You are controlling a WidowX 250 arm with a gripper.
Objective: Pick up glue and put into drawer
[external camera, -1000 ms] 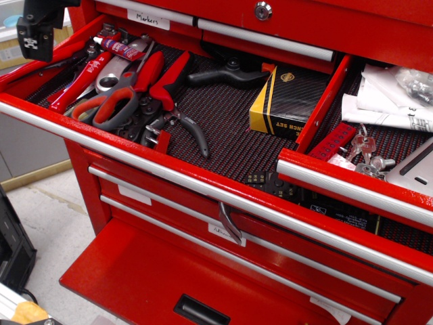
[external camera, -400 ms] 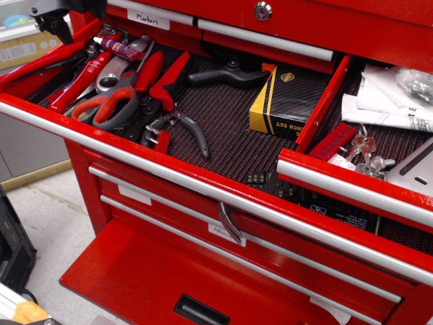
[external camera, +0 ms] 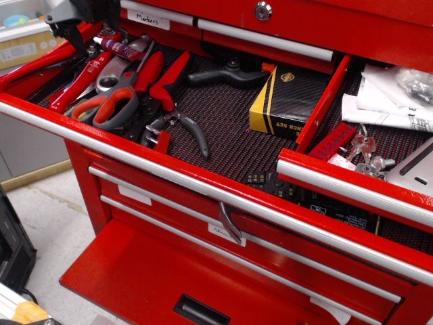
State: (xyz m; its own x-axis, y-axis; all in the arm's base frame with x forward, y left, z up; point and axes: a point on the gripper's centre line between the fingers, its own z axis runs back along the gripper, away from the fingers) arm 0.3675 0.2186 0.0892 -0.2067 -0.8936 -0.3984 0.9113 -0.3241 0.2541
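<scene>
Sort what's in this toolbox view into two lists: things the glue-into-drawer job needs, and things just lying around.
For the job:
- glue, small red tube at the back left of the tray
- gripper, above the top left corner
- open drawer

Just lying about:
- red-handled scissors
- pliers
- black and gold box
- keys
- papers

Gripper (external camera: 73, 30), upper left of frame: body cut off by top edge, finger spacing indeterminable. Papers (external camera: 389, 101) cropped at right edge. Glue (external camera: 118, 47) label print illegible.
</scene>
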